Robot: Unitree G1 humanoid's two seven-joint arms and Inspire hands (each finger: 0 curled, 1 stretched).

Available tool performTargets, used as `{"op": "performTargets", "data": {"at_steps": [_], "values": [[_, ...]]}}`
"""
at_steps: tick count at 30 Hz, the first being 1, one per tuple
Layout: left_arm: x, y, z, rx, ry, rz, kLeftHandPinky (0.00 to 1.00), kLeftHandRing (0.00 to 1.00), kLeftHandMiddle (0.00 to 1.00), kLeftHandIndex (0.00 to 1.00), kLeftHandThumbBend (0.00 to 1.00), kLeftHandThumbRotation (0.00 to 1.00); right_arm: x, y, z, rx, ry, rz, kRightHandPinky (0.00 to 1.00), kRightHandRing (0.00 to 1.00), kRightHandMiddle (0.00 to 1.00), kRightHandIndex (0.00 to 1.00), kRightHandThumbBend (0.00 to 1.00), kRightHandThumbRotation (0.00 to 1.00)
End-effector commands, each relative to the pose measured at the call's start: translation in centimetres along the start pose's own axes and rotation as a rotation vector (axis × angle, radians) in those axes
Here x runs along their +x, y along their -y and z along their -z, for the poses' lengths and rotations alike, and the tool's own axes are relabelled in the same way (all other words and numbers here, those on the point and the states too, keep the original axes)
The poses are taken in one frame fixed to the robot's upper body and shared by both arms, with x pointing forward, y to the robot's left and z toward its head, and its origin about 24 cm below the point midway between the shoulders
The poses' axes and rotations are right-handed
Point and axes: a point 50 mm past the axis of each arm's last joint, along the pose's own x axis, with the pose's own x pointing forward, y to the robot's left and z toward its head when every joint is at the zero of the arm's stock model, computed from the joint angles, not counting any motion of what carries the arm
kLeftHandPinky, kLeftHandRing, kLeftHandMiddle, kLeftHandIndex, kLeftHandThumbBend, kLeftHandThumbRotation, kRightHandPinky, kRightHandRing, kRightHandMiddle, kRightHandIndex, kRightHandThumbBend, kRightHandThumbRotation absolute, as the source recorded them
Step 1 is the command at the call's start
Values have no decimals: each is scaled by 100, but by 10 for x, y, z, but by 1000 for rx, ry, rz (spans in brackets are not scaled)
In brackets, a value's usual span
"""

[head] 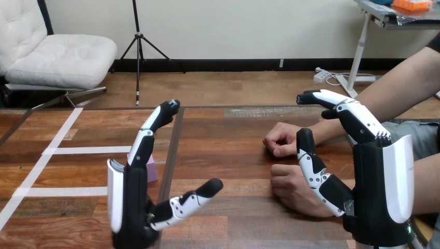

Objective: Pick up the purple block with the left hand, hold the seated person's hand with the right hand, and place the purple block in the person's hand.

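Down at the lower left, the left hand [129,202] stands upright over the surface [233,155], fingers [148,137] straight and reaching up and away, thumb [194,199] stuck out to the right and well clear of them: a wide-open hand, gripping nothing. Just behind it, the purple block [152,171] sits on the surface, mostly hidden by the palm, with only a sliver peeking out at the hand's right edge. Whether hand and block touch, I cannot tell. White tape lines [78,150] run across the wood to the left of it. Over on the right, the right hand [376,181] is raised too, and it is spread as well: its fingers [353,111] arch over toward the left, its thumb [311,166] points up below them, and there is a big gap between the two. Showing to the left of the thumb and behind it are the person's two hands, both resting on the surface with fingers curled in. The farther hand [280,140] lies out beyond the thumb, below the robot's fingertips. The nearer hand [288,189] lies right behind the thumb, which crosses in front of it. Touching or just over it, I cannot tell, and no part of the right hand curls round it. Block and the person's hands are well apart, block to the left, hands to the right.
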Motion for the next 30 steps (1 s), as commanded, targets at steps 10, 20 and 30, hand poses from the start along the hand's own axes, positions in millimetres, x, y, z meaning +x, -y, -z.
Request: {"op": "performTargets", "data": {"at_steps": [10, 20, 30], "values": [[41, -48, 19, 199, 0, 23, 87, 87, 87, 86, 78, 50, 10, 6, -5, 0, 48, 35, 61, 72, 73, 67, 27, 0], [55, -69, 29, 377, -61, 77, 88, 90, 90, 89, 77, 59, 9, 6, -4, 0, 41, 30, 61, 72, 73, 67, 27, 0], [69, -83, 39, 498, -116, 133, 88, 92, 93, 91, 74, 59, 8, 5, -4, 9, 40, 25, 61, 72, 73, 68, 28, 0]]}}
